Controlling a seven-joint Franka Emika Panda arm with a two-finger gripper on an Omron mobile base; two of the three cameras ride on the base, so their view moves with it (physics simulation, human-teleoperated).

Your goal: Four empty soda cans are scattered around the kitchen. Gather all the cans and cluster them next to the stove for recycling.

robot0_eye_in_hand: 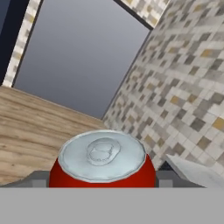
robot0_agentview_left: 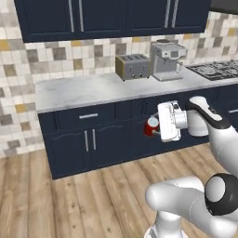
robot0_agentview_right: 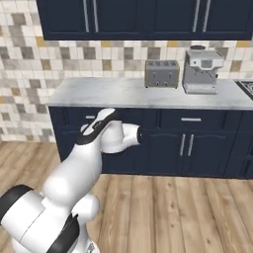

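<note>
Red soda can [robot0_agentview_left: 151,126] in gripper [robot0_agentview_left: 155,126], lying sideways, silver top leftward

glossy red soda can [robot0_eye_in_hand: 102,168] with dull metal top; veined marble counter [robot0_agentview_left: 88,90]; matt wood-plank floor [robot0_agentview_left: 69,204]

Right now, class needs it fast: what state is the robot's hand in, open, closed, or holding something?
Hand: closed on a red soda can, carried in the air in front of the navy cabinets.

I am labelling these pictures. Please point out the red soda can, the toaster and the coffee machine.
red soda can [robot0_eye_in_hand: 103,153]: hand view, silver top.
toaster [robot0_agentview_left: 133,67]: left base view, front face.
coffee machine [robot0_agentview_right: 200,71]: right base view, front of body.
</note>
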